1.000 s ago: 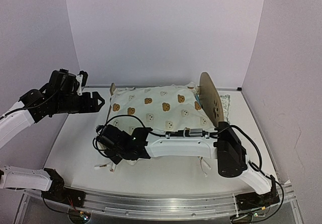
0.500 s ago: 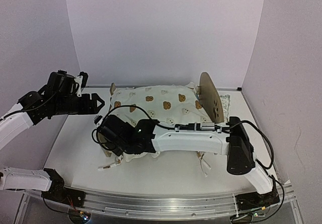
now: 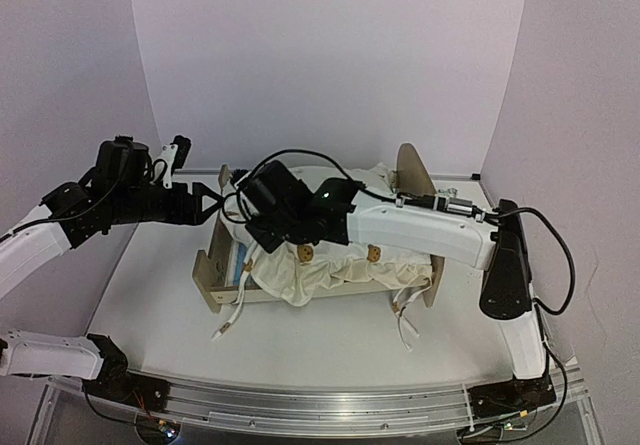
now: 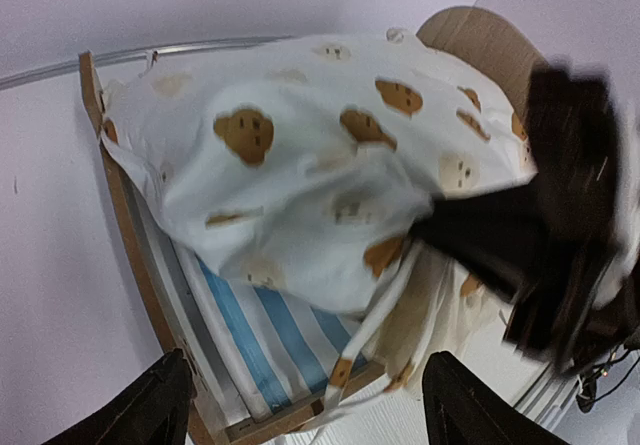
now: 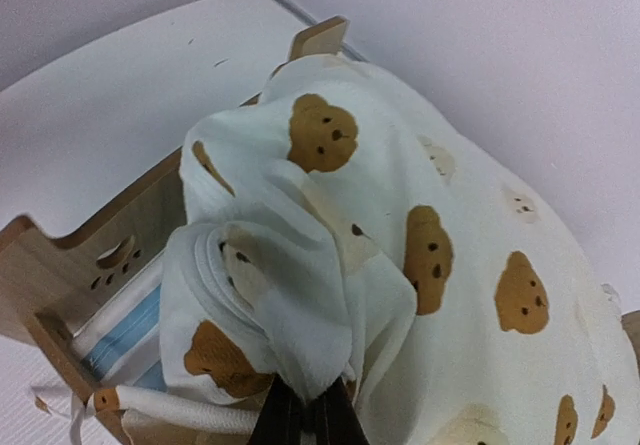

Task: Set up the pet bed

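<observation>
Just now hauled up off the pet bed's (image 3: 212, 283) seven-o'clock corner: bear-print quilt (image 3: 330, 265), pinched in the right fingers (image 5: 290, 420), baring striped mattress (image 4: 260, 335). Bed at counter (image 3: 150, 305) centre; left fingers (image 4: 150, 410) spread at nine o'clock. Likely respreading ahead.

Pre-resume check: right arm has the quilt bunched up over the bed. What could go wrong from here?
The right gripper pinches only a small fold of the quilt; it could slip out.
The quilt's ties hang over the near rail of the pet bed and may snag, dragging the frame.
The open left gripper sits close to the right arm; they might collide.
</observation>
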Motion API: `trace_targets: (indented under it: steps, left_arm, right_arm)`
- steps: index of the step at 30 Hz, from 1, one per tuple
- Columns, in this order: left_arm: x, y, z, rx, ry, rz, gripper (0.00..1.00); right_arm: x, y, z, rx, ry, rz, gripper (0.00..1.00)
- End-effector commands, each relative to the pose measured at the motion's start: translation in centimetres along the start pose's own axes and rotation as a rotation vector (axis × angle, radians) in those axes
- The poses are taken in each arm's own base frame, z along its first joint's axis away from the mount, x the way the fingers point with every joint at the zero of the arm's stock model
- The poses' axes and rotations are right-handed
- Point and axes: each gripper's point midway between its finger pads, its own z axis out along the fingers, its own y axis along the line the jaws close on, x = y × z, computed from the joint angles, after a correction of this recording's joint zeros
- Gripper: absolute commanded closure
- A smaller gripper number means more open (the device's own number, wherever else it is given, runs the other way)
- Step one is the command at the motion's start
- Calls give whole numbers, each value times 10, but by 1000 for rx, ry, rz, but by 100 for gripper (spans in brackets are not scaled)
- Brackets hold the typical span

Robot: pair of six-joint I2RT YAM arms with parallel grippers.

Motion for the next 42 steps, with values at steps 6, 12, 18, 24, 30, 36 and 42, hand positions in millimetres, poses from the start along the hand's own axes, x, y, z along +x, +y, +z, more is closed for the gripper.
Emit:
trace_targets:
  steps: [6,12,18,24,30,36,42]
  left_arm:
    - [5,-30,4,188,-31,119,24]
    - [22,-22,38,173,25,117,44]
    - [32,-36,60,206,22,113,51]
    - [52,-54,83,213,76,145,52]
    - [56,-44,95,138,91,135,49]
    - [62,-41,101,133,100,144,49]
    - [68,-57,111,227,130,125,70]
  right_arm:
    - [-51,-76,-38,36,-146,196,100]
    - [-44,-77,-37,18,-131,226,100]
    - [-44,-78,-38,12,-133,231,100]
    - [-43,-77,-38,7,-131,231,100]
    - [-43,-77,-41,-1,-133,238,100]
    - [-42,-76,-42,-10,-131,243,100]
    - [-41,-76,-41,-8,-128,244,100]
